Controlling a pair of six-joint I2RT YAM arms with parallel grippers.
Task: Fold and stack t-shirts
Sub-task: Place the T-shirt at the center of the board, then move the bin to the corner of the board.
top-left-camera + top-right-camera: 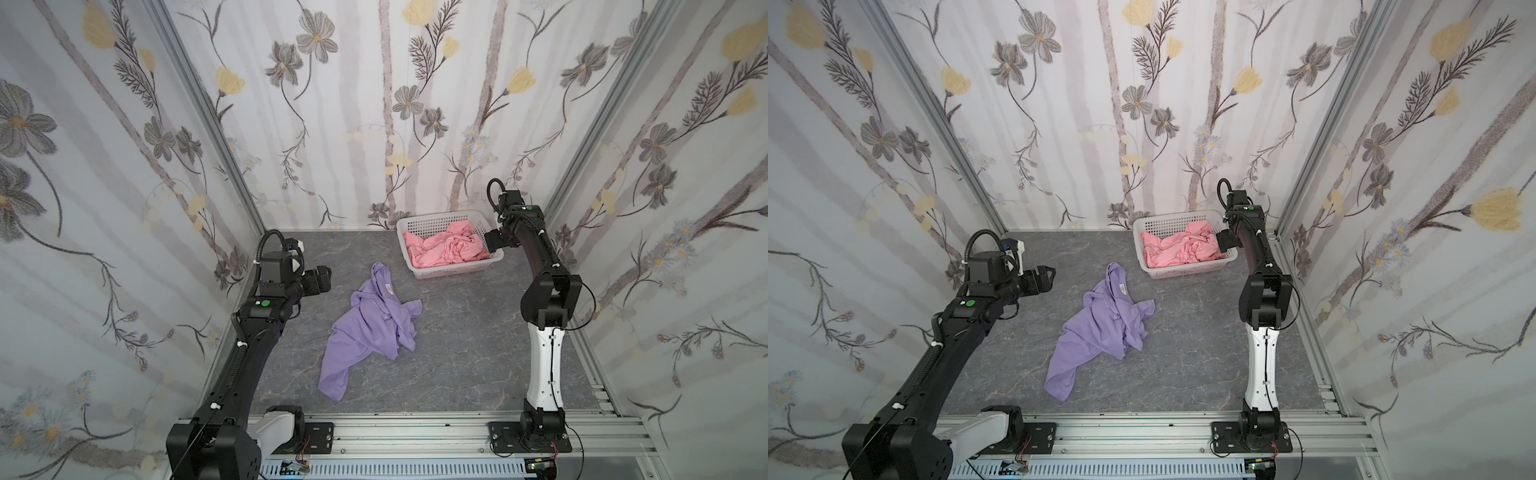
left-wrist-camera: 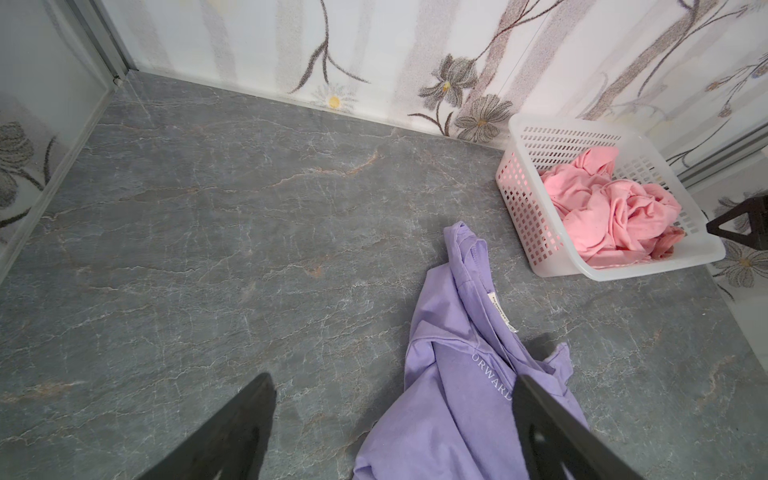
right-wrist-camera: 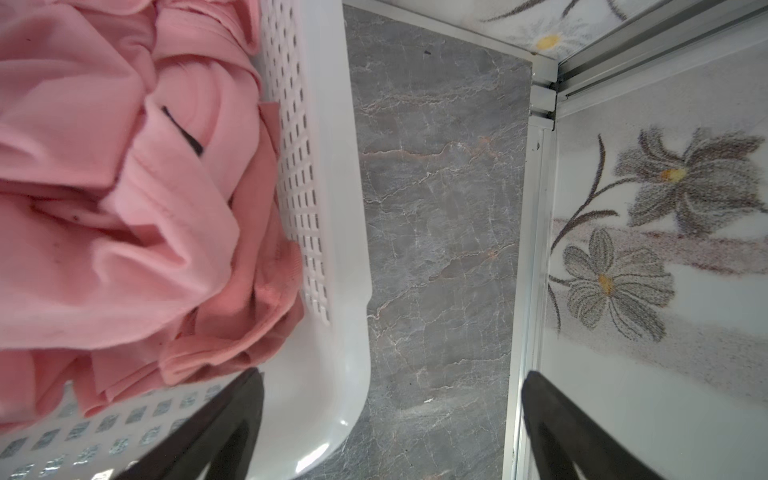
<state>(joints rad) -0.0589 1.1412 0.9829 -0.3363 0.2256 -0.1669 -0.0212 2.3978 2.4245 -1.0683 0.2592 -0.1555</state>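
Note:
A lavender-purple t-shirt (image 1: 370, 328) (image 1: 1100, 328) lies crumpled in the middle of the grey table. Part of its white chest lettering shows in the left wrist view (image 2: 457, 374). A salmon-pink garment (image 1: 446, 249) (image 1: 1183, 249) (image 2: 611, 212) (image 3: 124, 208) is bunched up inside a white perforated basket (image 1: 457, 271) (image 1: 1187, 272) (image 2: 523, 199) (image 3: 332, 208) at the back right. My left gripper (image 1: 320, 279) (image 1: 1049, 276) (image 2: 392, 379) hangs open above the table, left of the purple shirt's collar end. My right gripper (image 1: 492, 243) (image 1: 1225, 241) (image 3: 392, 375) is open and empty over the basket's right rim.
Flower-patterned walls (image 1: 124, 166) close in the table on the left, back and right. The basket stands close to the back wall and the right wall's metal frame (image 3: 536, 208). An aluminium rail (image 1: 415, 432) carrying both arm bases runs along the front edge.

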